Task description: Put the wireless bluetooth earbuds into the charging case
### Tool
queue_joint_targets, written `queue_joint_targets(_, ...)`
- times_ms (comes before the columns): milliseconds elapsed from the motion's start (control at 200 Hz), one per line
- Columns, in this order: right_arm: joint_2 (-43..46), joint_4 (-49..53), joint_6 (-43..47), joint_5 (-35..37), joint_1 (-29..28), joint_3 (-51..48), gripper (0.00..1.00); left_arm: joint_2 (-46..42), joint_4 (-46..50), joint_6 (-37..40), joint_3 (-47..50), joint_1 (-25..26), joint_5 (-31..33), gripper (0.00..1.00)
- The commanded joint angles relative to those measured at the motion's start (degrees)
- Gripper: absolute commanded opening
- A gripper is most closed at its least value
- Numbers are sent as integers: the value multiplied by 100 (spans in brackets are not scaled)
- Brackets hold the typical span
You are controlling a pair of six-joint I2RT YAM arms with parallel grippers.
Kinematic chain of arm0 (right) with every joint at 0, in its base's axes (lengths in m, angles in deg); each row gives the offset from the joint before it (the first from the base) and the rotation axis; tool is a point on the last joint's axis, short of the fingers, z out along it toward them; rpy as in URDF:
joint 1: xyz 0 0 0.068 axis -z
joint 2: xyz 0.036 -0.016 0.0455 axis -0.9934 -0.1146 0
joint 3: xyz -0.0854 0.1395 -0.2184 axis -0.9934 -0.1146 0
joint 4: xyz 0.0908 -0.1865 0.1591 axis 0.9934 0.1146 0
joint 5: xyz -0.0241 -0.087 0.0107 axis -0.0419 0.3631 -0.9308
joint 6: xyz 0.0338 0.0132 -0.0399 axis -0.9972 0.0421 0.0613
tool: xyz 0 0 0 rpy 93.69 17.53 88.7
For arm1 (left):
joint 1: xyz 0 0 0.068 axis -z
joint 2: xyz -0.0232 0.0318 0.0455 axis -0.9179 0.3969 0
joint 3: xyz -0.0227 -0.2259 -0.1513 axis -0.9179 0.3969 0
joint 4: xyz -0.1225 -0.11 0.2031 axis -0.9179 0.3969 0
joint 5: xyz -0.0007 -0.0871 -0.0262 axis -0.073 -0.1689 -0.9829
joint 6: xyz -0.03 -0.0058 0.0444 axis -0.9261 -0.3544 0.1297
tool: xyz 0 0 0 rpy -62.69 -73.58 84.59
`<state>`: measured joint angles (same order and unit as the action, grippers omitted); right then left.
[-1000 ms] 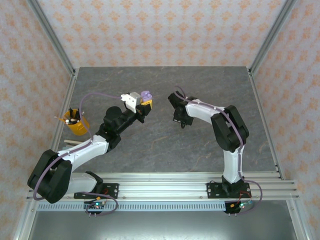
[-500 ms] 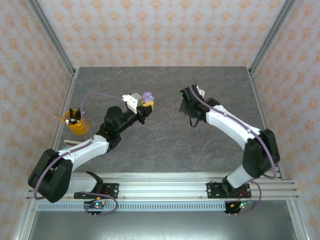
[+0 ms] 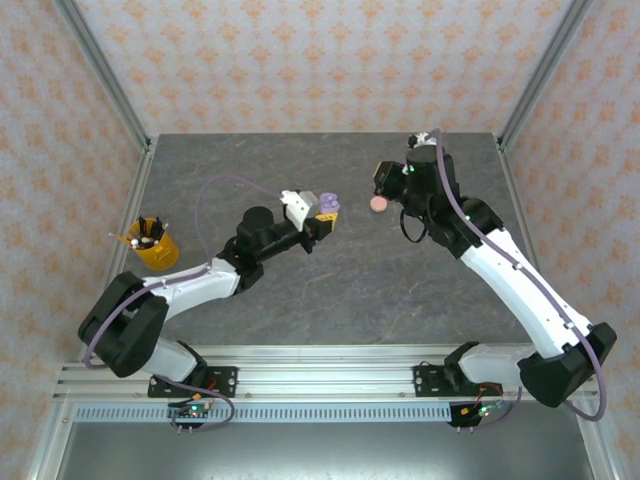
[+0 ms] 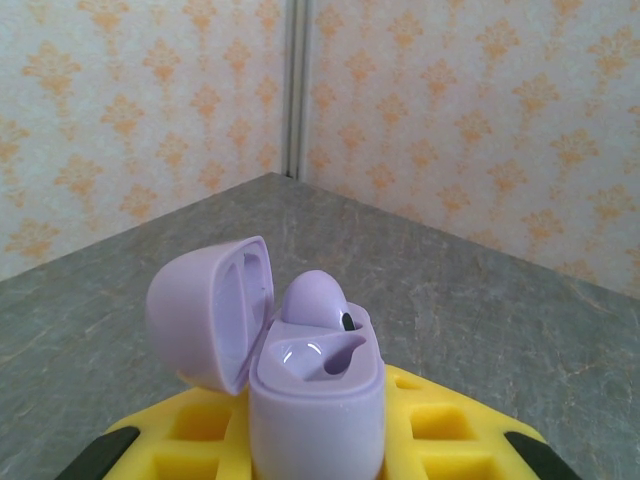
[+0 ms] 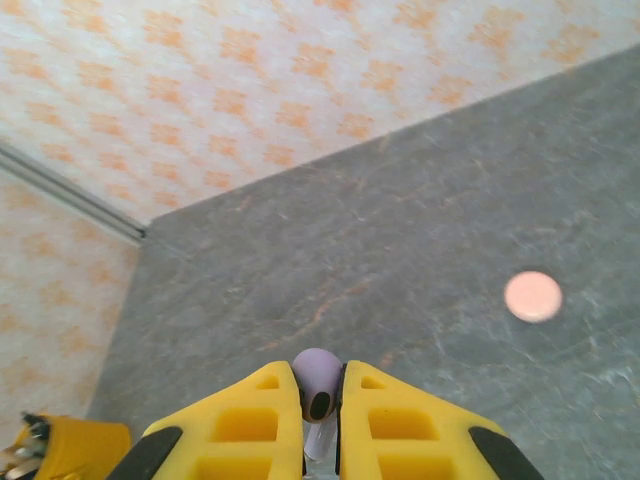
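so the left gripper is clamping the open lilac charging case, one earbud already sitting inside, and the right gripper is pinching the other lilac earbud a bit apart from it, so I'd be lining it up over the free socket and easing down slow.

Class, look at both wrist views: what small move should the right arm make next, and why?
Probably carry the right gripper, which pinches a lilac earbud, toward the open lilac case held by the left gripper: one socket there looks empty.
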<state>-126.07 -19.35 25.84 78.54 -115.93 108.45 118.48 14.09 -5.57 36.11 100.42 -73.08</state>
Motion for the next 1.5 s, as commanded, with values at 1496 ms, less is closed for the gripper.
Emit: queue_joint_targets(1496,1044,-2012,1264,-1178,-220,-1438,12,120,319,953,-1761,575,-110,0)
